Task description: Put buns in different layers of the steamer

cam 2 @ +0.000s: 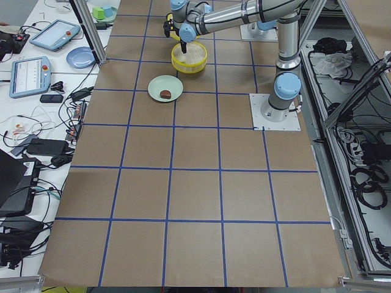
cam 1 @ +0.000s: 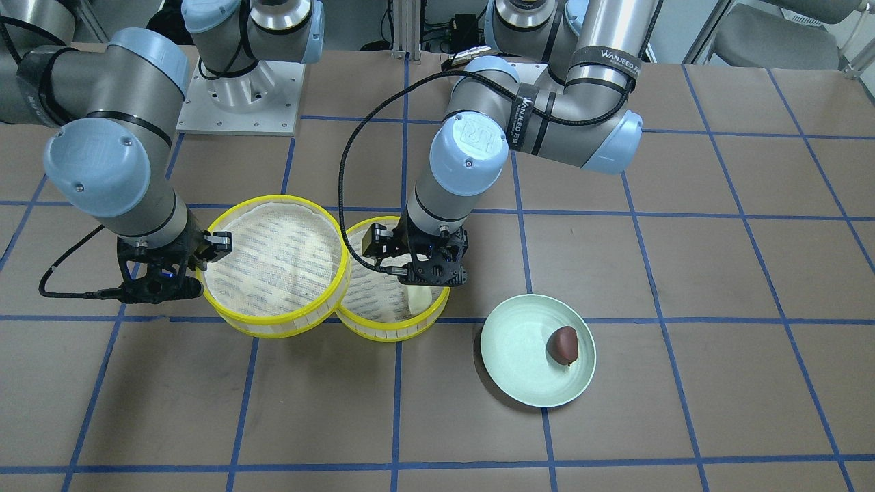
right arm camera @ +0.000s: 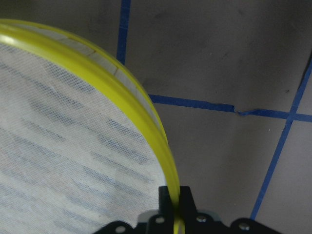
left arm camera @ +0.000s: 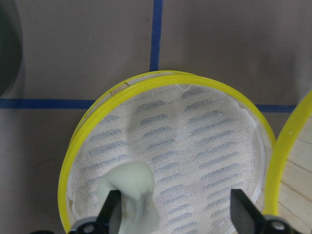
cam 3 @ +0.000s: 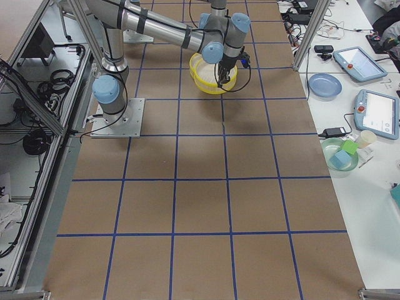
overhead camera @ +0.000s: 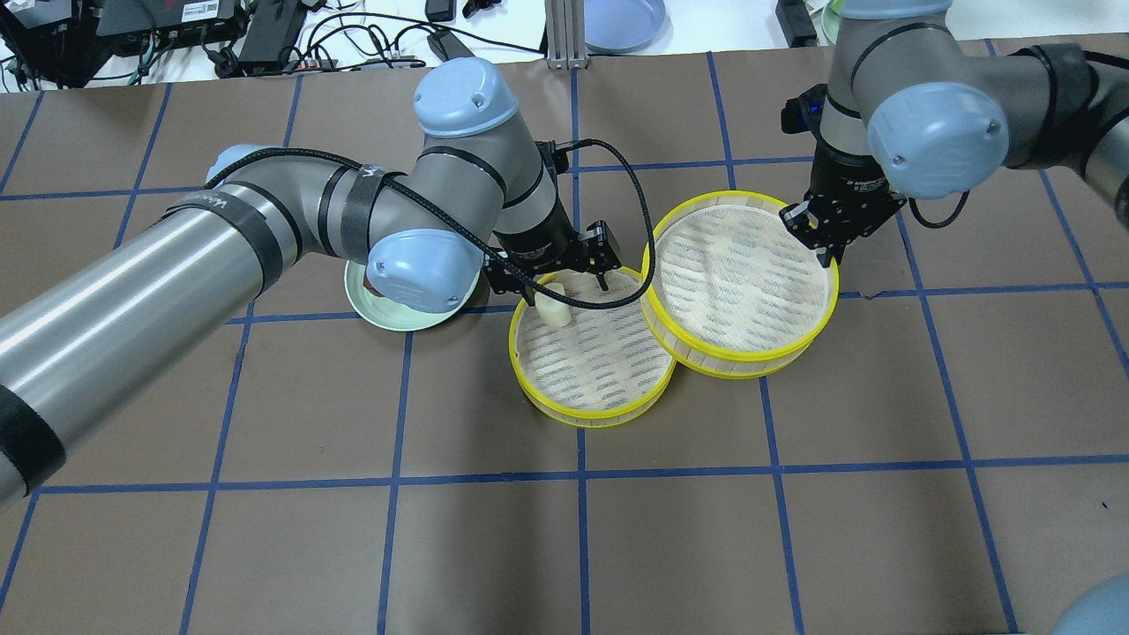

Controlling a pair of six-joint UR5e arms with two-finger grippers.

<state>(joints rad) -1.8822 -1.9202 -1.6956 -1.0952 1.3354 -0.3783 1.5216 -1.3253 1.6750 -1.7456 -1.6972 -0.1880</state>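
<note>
The pale cream bun lies on the mesh floor of one yellow-rimmed steamer layer on the table. My left gripper hovers just above it, open, with one fingertip beside the bun in the left wrist view. My right gripper is shut on the rim of the second steamer layer, which is empty and overlaps the first layer's edge. The grip on the rim shows in the right wrist view. The dark reddish-brown bun sits on the pale green plate.
The plate is partly hidden under my left arm in the overhead view. Brown paper with blue tape lines covers the table. Tablets, bowls and cables lie on the side benches beyond the table's edges.
</note>
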